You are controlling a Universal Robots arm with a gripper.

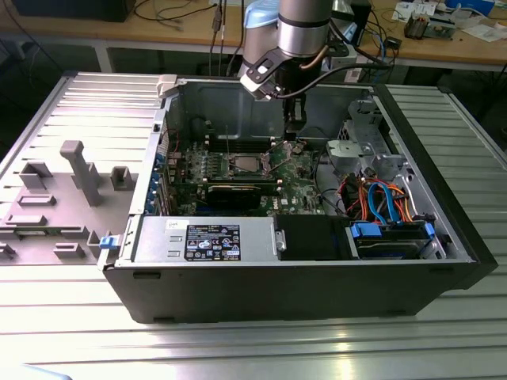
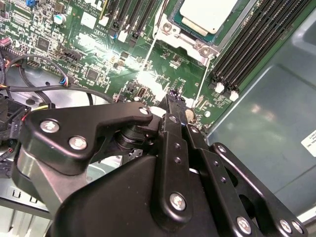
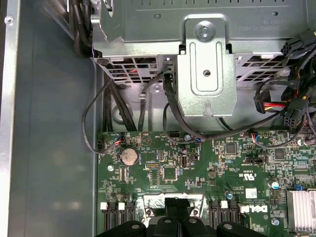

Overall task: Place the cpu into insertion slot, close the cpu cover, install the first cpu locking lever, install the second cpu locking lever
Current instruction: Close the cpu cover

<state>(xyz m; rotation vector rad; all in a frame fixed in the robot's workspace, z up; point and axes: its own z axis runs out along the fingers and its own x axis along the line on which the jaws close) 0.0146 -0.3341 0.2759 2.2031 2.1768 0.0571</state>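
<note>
Exterior view, fixture: a grey moulded fixture (image 1: 79,170) lies on the table (image 1: 238,352), by its edge at the exterior view's left
Case: an open computer case (image 1: 301,277) lies on its side mid-table, with the motherboard (image 1: 297,170) facing up
Cpu: the cpu (image 1: 242,164), silvery top up, sits flat in the insertion slot (image 2: 193,45) near the motherboard's middle, beside the memory slots (image 2: 252,39)
Lever: in the second wrist view a thin wire lever (image 2: 205,79) runs from the slot's rim toward the gripper (image 2: 171,98); whether they touch cannot be told
Gripper: it hangs inside the case over the motherboard, just to the exterior view's right of the slot and apart from the cpu; in both wrist views its fingers (image 3: 168,212) are drawn together, narrow, with nothing seen between them
Cables: blue and orange cables (image 1: 380,198) crowd the case's wall at the exterior view's right
</note>
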